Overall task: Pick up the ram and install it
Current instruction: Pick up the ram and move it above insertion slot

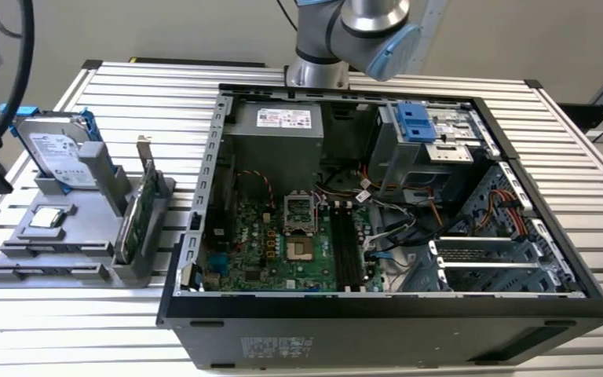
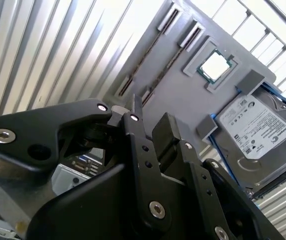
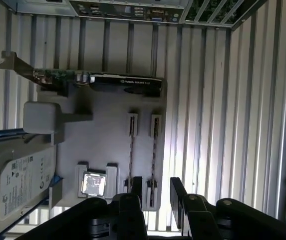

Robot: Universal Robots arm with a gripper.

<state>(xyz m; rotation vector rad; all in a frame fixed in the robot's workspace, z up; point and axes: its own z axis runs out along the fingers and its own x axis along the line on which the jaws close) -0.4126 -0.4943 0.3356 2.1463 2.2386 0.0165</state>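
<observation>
Two thin ram sticks stand on edge in parallel slots of a grey holder (image 3: 108, 125). One ram stick (image 3: 154, 150) lines up with the gap between my fingers, the other ram stick (image 3: 131, 150) lies just beside it. They also show in the second wrist view as one ram stick (image 2: 176, 52) beside the other ram stick (image 2: 150, 47). My gripper (image 3: 156, 192) hangs open above the holder's end, nothing between its fingers (image 2: 135, 112). The open computer case (image 1: 385, 196) holds the motherboard with its long dark memory slots (image 1: 349, 243).
On the holder also sit a silver hard drive with blue rails (image 3: 18, 185), a processor chip (image 3: 94, 183) and a green card with a metal bracket (image 3: 83, 80). The holder (image 1: 82, 236) stands at the exterior view's left of the case, on a ribbed metal table (image 1: 584, 181).
</observation>
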